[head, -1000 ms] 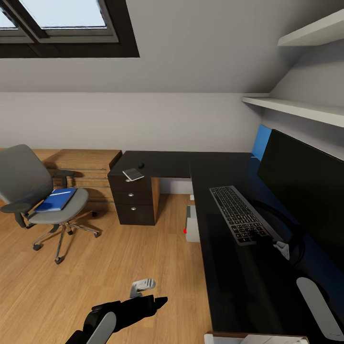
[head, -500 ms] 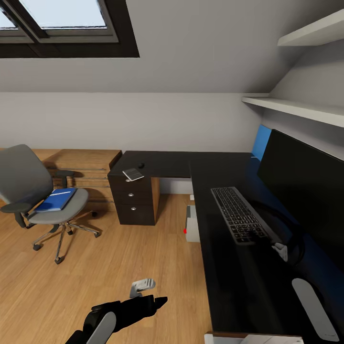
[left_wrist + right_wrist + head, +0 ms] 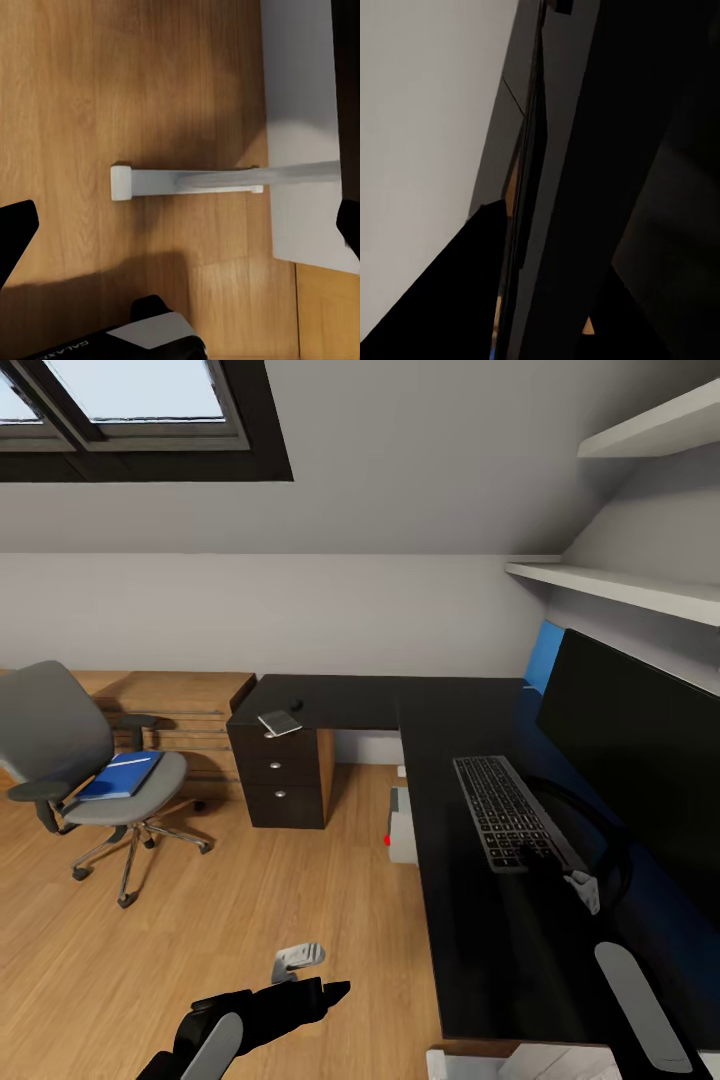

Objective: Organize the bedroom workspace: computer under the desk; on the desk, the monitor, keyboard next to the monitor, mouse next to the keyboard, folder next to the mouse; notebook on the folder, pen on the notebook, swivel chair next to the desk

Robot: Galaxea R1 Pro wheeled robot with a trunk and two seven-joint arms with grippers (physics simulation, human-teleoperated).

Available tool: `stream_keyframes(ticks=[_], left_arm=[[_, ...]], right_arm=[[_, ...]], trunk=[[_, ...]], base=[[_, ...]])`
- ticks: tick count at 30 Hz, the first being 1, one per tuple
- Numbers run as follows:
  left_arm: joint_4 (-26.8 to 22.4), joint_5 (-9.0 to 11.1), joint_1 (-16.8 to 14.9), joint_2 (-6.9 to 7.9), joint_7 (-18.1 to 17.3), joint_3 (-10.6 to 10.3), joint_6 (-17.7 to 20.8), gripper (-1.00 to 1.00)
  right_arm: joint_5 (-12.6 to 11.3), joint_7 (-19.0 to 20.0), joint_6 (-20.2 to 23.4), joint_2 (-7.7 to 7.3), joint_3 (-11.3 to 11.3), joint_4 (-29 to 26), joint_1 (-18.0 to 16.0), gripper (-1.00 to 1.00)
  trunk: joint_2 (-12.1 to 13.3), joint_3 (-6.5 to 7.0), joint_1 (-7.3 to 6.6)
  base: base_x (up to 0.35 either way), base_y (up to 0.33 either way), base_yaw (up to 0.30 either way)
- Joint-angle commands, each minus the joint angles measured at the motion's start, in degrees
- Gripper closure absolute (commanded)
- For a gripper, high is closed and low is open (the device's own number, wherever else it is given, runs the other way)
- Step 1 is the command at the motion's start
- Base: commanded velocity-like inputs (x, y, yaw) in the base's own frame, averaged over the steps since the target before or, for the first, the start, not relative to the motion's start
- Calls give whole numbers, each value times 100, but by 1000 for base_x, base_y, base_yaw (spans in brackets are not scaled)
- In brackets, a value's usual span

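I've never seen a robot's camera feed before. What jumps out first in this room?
The big L-shaped black desk fills the right side, with a wide black monitor along the wall and a keyboard lying in front of it. On the left, a grey swivel chair stands on the wood floor with a bright blue folder on its seat. A skylight sits in the sloped ceiling above.

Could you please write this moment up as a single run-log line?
keyboard: on desk, before monitor | folder: on chair | notebook, mouse: far desk end | computer: under desk
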Motion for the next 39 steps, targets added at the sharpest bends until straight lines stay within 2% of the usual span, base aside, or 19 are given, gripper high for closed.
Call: stream_keyframes(ticks=[1,9,26,39], left_arm=[[-7,53,-5,5,43,-10,13,-100],[-7,49,-5,6,42,-10,13,-100],[-7,56,-5,6,43,-10,13,-100],[-7,58,-5,3,43,-10,13,-100]], right_arm=[[-55,-32,25,1,-5,-4,-3,100],[-48,-32,24,1,-3,98,-3,100],[-48,-49,-6,8,-7,116,-3,100],[-86,-233,1,17,-9,108,-3,100]], trunk=[[-4,-6,0],[-4,-6,0],[-4,-6,0],[-4,-6,0]], base=[[-127,0,0],[-162,0,0],[-5,0,0],[0,0,0]])
